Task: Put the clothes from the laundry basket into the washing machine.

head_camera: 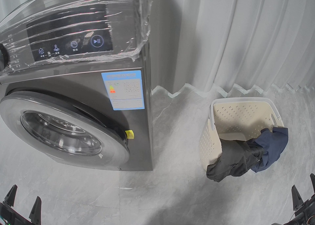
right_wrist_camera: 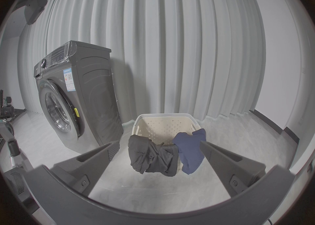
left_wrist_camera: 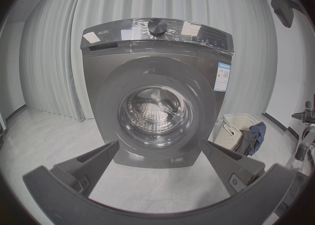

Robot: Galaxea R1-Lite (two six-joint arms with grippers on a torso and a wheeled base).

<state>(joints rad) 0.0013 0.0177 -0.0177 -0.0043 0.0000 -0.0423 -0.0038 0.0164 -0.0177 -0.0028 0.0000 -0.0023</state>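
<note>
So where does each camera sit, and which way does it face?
Head view: on the robot's head, looking forward and down at the washing machine and laundry basket; left tool and right tool at the bottom corners.
Left wrist view: on the left wrist, facing the machine's shut door between its open tool's fingers.
Right wrist view: on the right wrist, facing the basket and draped clothes between open fingers.
Shared: all show machine and basket.

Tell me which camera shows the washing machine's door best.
The left wrist view: the door faces it head-on, whole and centred. The head view looks down on the door obliquely; the right wrist view catches the door sidelong, from farther off.
</note>
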